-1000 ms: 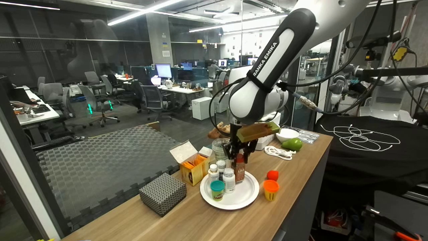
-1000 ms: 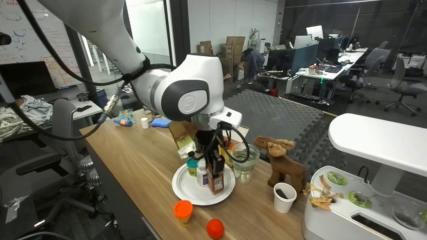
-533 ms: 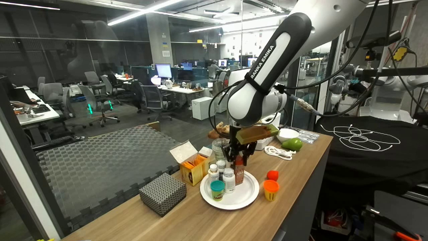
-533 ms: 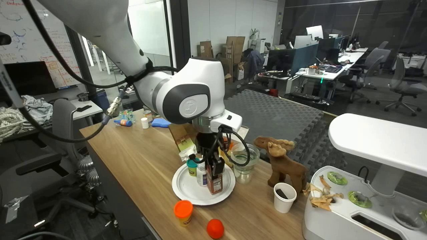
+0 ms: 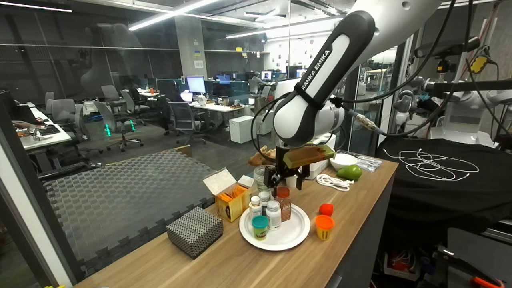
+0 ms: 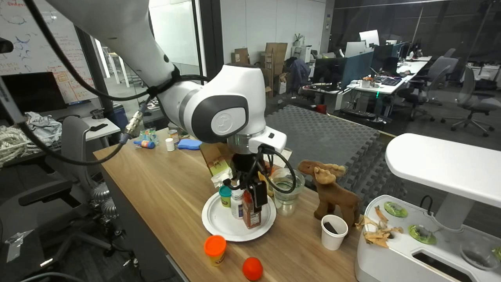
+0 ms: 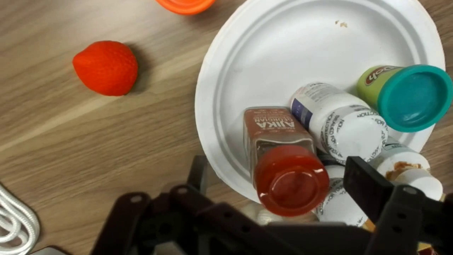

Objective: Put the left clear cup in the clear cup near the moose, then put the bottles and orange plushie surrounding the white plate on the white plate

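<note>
A white robot arm (image 5: 320, 80) hangs over a wooden worktop (image 5: 160, 268), its black claw (image 5: 286, 187) spread wide and holding nothing. In the wrist view, its two fingers stand to either side of a red-capped bottle (image 7: 285, 159), with a gap showing on each side. That bottle, labelled AJIKA, stands upright on the white plate (image 7: 304, 49). Grouped near it are three white bottles (image 5: 274, 218) and a teal-lidded tub (image 5: 260, 228); the bases of the rear two bottles are hidden. Off the plate, the orange plushie (image 7: 106, 69) rests on the worktop near an upright orange-lidded tub (image 6: 215, 252). In an exterior view, a clear cup (image 6: 287, 203) stands near the plate, between it and the brown moose (image 6: 336, 196); how many cups are nested there cannot be made out. A white paper cup (image 6: 332, 239) stands near the moose's legs. In an exterior view, a yellow box (image 5: 232, 209) holding orange packets (image 5: 233, 193) stands just beside the plate, with a grey patterned box (image 5: 195, 232) nearby. Farther back lie white cord (image 5: 335, 182), a green object (image 5: 350, 173) and a white bowl (image 5: 344, 161).
</note>
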